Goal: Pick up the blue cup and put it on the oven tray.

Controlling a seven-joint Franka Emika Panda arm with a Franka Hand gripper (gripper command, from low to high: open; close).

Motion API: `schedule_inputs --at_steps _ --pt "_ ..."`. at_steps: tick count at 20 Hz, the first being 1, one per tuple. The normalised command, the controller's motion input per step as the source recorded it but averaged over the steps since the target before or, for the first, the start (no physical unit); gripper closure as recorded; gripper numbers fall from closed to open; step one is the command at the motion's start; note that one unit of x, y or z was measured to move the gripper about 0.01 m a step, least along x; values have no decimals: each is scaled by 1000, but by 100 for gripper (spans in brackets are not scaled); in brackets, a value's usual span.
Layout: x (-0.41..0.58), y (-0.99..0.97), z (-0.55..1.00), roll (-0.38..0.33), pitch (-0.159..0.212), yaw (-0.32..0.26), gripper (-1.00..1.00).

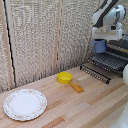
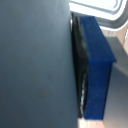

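Observation:
The blue cup [image 1: 100, 46] hangs in the air under my gripper [image 1: 103, 40], which is shut on it at the exterior view's upper right. It is held just above the back end of the oven tray [image 1: 107, 62], a dark rack of parallel bars. In the wrist view a dull blue surface, probably the cup [image 2: 35, 65], fills most of the picture. It presses against a black pad [image 2: 80, 65] on a bright blue finger [image 2: 97, 60]. The other finger is hidden.
A yellow bowl [image 1: 64, 77] and a small orange object [image 1: 77, 87] lie on the wooden table [image 1: 75, 112] in the middle. A floral white plate [image 1: 25, 104] sits at the exterior view's lower left. A woven screen [image 1: 40, 35] stands behind.

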Motion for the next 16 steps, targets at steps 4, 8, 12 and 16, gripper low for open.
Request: schedule_inputs --at_steps 4,8,12,16 --pt "53 -592 -150 -167 185 -106 100" --pt "29 -566 -268 -128 109 -75 100" --pt "34 -279 -246 -20 80 -31 100" --pt "-118 -12 -96 100 81 2 100"
